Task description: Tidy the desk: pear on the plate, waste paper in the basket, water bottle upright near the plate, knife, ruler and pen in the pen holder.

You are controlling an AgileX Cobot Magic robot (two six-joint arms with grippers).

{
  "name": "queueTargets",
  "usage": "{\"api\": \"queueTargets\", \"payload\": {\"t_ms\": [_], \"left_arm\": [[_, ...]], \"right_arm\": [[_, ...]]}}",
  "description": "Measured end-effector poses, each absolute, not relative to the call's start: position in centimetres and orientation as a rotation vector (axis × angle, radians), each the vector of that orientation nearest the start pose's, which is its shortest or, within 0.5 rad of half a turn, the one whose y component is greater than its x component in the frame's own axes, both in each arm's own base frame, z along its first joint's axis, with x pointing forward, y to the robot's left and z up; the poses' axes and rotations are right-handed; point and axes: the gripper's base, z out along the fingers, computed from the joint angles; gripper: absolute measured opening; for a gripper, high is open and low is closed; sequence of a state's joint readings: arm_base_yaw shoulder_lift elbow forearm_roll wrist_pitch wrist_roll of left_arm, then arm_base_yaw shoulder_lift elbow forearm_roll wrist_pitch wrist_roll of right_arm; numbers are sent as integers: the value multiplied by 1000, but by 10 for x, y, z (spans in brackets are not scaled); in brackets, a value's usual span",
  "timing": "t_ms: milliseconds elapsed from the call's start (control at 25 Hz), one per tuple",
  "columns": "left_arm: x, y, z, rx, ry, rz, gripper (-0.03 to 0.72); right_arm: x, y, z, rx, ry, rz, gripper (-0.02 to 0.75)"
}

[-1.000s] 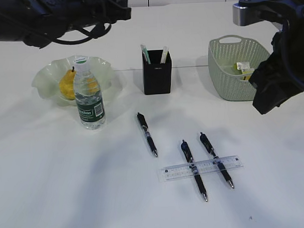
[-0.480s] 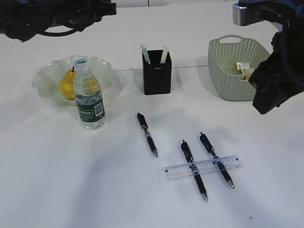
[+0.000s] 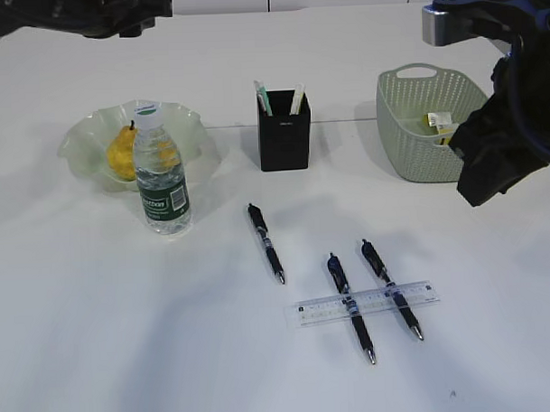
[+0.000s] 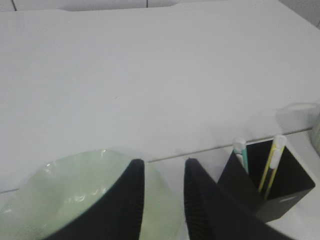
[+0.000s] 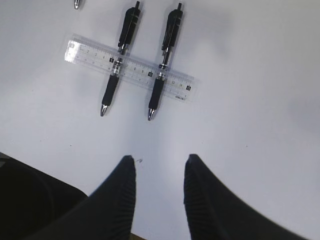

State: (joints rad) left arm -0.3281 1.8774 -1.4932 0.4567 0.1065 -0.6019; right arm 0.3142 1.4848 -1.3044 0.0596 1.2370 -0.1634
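A white desk seen from the front, with both grippers raised and holding nothing.

Taking the black holder (image 3: 284,131) as centre: to its left a plate (image 3: 81,140) holds the pear (image 3: 120,153), with the bottle (image 3: 161,170) upright just in front. The left gripper (image 4: 164,172) hangs above the plate, jaws partly apart, empty. In front of the holder lie three pens (image 3: 266,242), two under a ruler (image 3: 364,303). To its right stands the basket (image 3: 417,138). The right gripper (image 5: 158,172) hovers over bare desk, jaws partly apart, empty.

Desk setting: pens (image 3: 265,242), ruler (image 3: 364,303)
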Motion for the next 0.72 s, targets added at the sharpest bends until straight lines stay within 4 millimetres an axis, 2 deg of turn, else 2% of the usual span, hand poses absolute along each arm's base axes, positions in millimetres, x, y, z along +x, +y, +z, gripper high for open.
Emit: {"api": "queueTargets", "payload": {"t_ms": [160,320,720], "left_arm": [[417,-129,306,92,2051,-188,193],[407,-113,311,22,2141,-123,193],[379,-58,289,-29,2414,-105,193]], "right_arm": [[272,94,318,-667,2826,112,251],[272,94,318,-667,2826,112,251],[272,94,318,-644,2832,114,251]]}}
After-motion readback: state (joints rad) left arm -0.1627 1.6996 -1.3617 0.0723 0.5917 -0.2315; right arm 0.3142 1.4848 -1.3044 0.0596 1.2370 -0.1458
